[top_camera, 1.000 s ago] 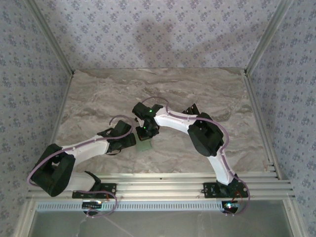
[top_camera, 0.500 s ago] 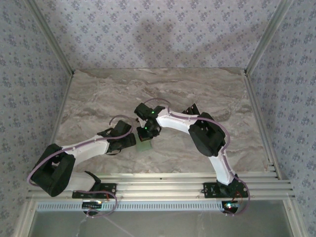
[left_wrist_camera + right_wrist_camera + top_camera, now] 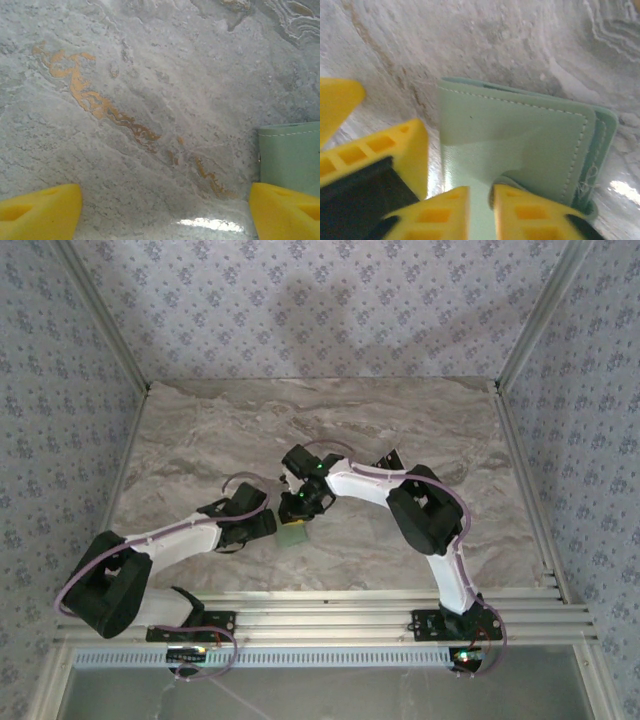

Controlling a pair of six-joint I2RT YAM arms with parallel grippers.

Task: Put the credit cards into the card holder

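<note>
Bracing the left side, the left gripper (image 3: 165, 215), yellow fingers (image 3: 40, 210) wide apart, sits low over the grey marble tabletop (image 3: 150, 75), one fingertip just beside the flat sage-green stitched card holder (image 3: 292, 155), probably to stop sliding. The right wrist view adds the right gripper (image 3: 480, 210) opening over the holder by its strap.

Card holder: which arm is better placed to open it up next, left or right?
Right, probably. The right gripper is opening, with a narrow empty gap, over the card holder by its strap. The left gripper is open, the holder just beside one finger.
</note>
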